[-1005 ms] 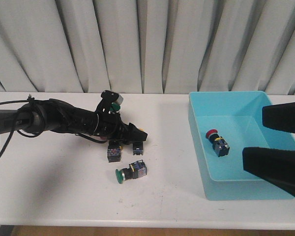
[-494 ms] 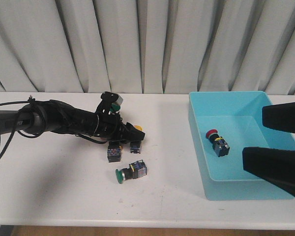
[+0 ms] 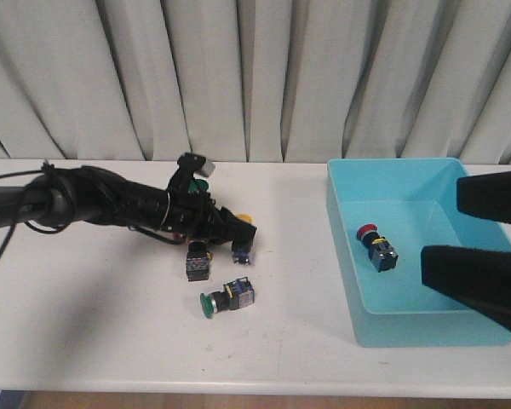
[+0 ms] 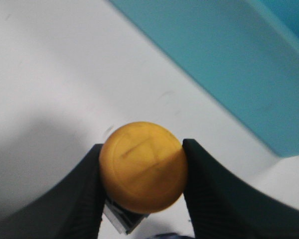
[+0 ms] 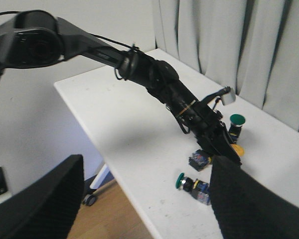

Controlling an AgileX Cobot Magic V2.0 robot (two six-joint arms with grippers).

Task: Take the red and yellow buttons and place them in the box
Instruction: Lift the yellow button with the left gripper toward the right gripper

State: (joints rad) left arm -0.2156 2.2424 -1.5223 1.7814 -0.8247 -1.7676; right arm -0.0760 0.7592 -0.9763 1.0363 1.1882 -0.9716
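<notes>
My left gripper [image 3: 238, 232] is shut on a yellow button [image 3: 243, 221], low over the table left of the box. In the left wrist view the yellow cap [image 4: 143, 167] sits between the two black fingers [image 4: 209, 194]. The light-blue box [image 3: 349, 256] stands at the right and holds a red button [image 3: 376, 243]. My right gripper [image 3: 443, 232] is open and empty, hovering over the box's right side; in the right wrist view the right gripper [image 5: 149, 199] has its jaws wide apart.
A green-capped switch [image 3: 226, 298] lies on its side in front of the left gripper. A black switch [image 3: 198, 262] lies beside it; its cap does not show. Another green-capped switch [image 5: 236, 122] stands behind the left arm. A curtain hangs behind the table.
My left gripper has shifted slightly to the right with the yellow button between its fingers. The right arm has moved slightly.
</notes>
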